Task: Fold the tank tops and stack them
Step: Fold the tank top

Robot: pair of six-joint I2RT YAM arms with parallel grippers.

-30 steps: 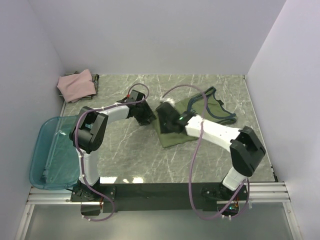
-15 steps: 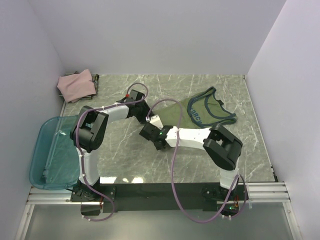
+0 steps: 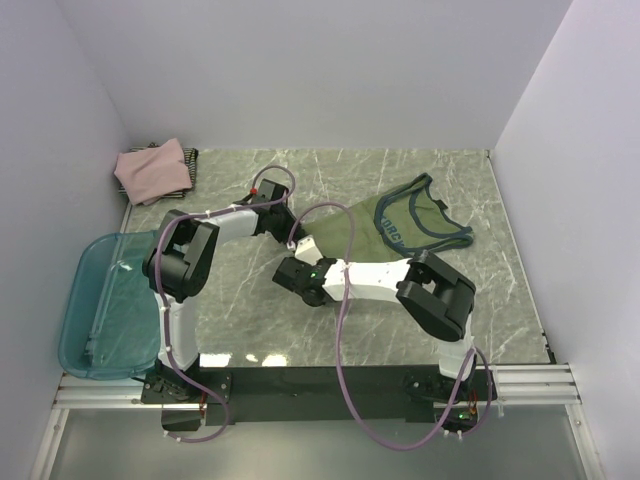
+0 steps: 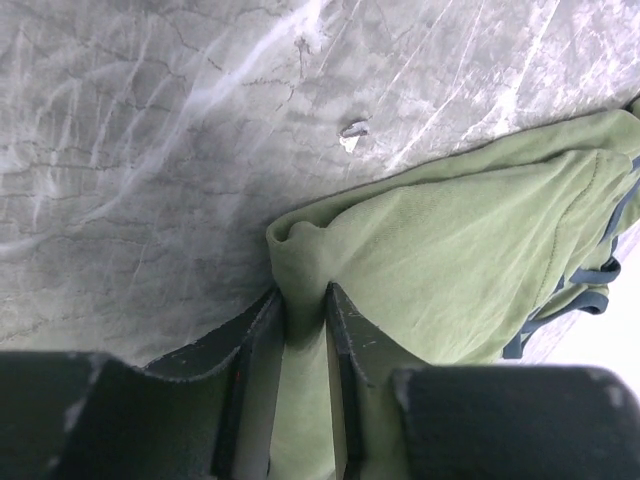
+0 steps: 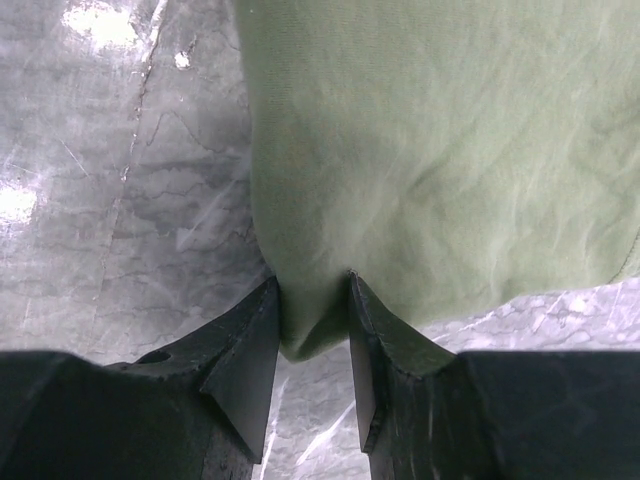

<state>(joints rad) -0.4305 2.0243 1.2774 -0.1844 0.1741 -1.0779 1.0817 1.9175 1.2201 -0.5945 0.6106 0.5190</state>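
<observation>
While both arms sit low over the table [image 3: 250, 330], status reads as follows:
Green top [image 3: 400, 225]: lies right of centre towards the back, mostly spread flat. Neck and navy-trimmed straps point to the right rear, chest print faces up. The hem end is drawn out towards the left front, where both arms meet it.
Left gripper [image 3: 285, 228]: fingers narrowed onto a bunched fold at the green top's edge. In the left wrist view the cloth [image 4: 450, 250] rises in a small hump between the two fingers [image 4: 262, 330] and fans out to the right. Gripper [image 4: 305, 310] is right down at the tabletop.
Right gripper [image 3: 297, 272]: part open around a hem corner of the same top, just in front of the left one. In the right wrist view the fabric [image 5: 430, 130] narrows to a point between the fingers [image 5: 250, 350], and the tip pokes out below them. Gripper [image 5: 312, 300] is also close to the surface.
Pink top [image 3: 152, 170]: folded, in the far left corner.
Striped top [image 3: 190, 158]: under the pink one, only its edge shows.
Teal bin [image 3: 100, 310]: at the left front, hanging off the table edge, well apart from the green top.
</observation>
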